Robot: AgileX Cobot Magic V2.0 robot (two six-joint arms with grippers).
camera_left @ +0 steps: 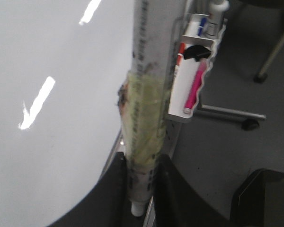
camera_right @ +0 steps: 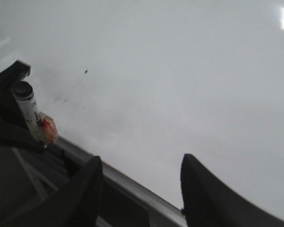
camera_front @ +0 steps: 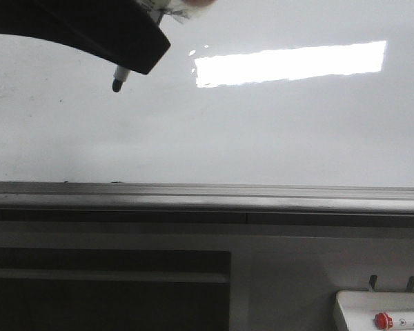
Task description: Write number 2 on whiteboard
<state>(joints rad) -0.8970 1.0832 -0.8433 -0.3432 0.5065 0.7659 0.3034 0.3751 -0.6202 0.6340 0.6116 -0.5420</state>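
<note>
The whiteboard (camera_front: 262,131) is glossy white with a bright glare patch and a grey edge rail (camera_front: 193,196). No number 2 shows on it; I see only tiny dark specks. My left gripper (camera_front: 134,55) comes in at the top left, shut on a white marker (camera_front: 119,77) with its dark tip pointing at the board. I cannot tell whether the tip touches. In the left wrist view the gripper (camera_left: 142,163) clamps the tape-wrapped marker (camera_left: 146,94). My right gripper (camera_right: 139,165) is open and empty over the board's edge, and it is out of the front view.
A small white tray (camera_front: 359,310) with a red-capped marker (camera_front: 383,320) sits below the board at the right. In the left wrist view the tray (camera_left: 180,113) holds a pink marker (camera_left: 194,90). The right wrist view shows the left gripper's marker (camera_right: 28,106).
</note>
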